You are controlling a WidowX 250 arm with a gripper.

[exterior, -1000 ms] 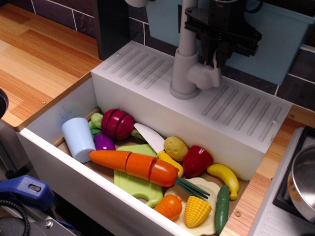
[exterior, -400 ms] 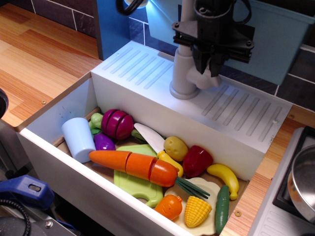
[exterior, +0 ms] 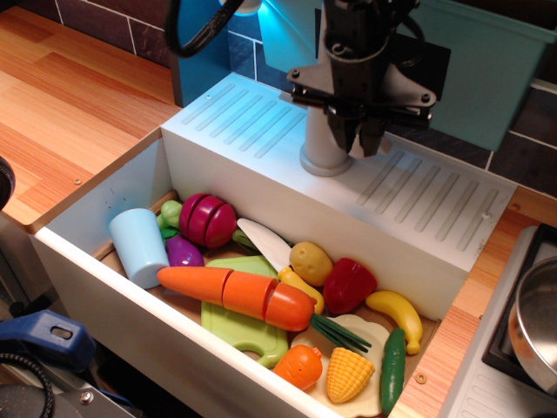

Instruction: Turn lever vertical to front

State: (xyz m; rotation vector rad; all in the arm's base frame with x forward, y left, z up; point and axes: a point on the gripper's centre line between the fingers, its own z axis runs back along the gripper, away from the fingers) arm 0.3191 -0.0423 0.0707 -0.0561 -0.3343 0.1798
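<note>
The grey toy faucet (exterior: 323,150) stands on the white ribbed sink top (exterior: 261,122). My black gripper (exterior: 357,144) hangs in front of the faucet's lower pipe, fingers pointing down. Only a small pale piece of the lever (exterior: 356,146) shows between the fingers; the rest of it and its side knob are hidden behind the gripper. The fingers (exterior: 375,138) appear closed around that piece.
The sink basin (exterior: 104,200) below holds a blue cup (exterior: 138,246), a carrot (exterior: 237,294), a knife (exterior: 265,244), a red pepper (exterior: 349,284), a banana (exterior: 397,315), corn and other toy food. A teal bin (exterior: 487,70) stands behind. A pot (exterior: 535,322) sits at right.
My gripper has come down from above the lever and moved left, across the front of the faucet pipe. The lever, earlier sticking out to the pipe's right, is now mostly hidden between the fingers.
</note>
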